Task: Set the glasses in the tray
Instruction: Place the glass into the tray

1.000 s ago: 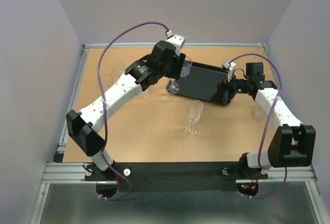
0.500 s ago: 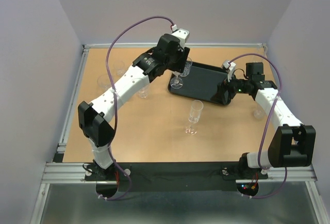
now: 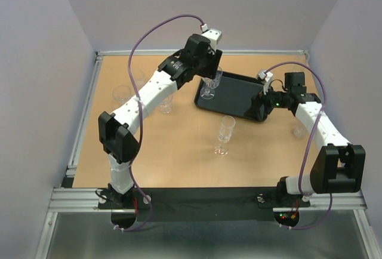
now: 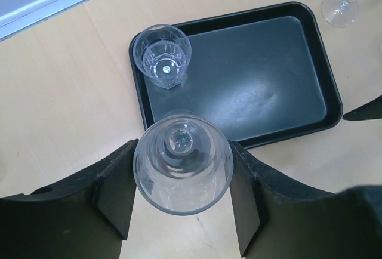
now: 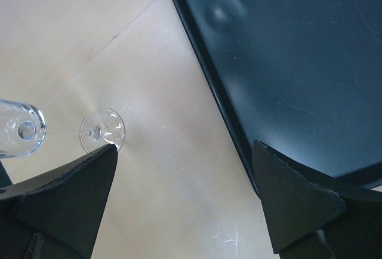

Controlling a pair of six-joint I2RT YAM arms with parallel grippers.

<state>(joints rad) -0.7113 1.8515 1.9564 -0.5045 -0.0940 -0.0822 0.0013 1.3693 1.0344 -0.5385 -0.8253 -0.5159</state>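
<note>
My left gripper [image 3: 207,75] is shut on a clear stemmed glass [image 3: 208,89] and holds it upright above the near left edge of the black tray [image 3: 239,98]. In the left wrist view the glass [image 4: 182,169] sits between the fingers [image 4: 113,190], seen from above. A short tumbler [image 4: 162,56] stands in the far left corner of the tray [image 4: 262,86]. My right gripper [image 3: 262,101] is open and empty at the tray's right end [image 5: 286,50]. A tall flute [image 3: 225,135] stands on the table in front of the tray.
More clear glasses stand on the table at the left [image 3: 122,95], [image 3: 166,105] and one at the right [image 3: 298,130]. Another glass [image 4: 340,8] shows beyond the tray's far right corner. The flute's foot [image 5: 102,130] lies near my right gripper's left finger. A metal rail [image 3: 89,104] borders the table.
My left arm has carried the stemmed glass slightly right and farther out over the tray's edge. The right arm has not moved.
</note>
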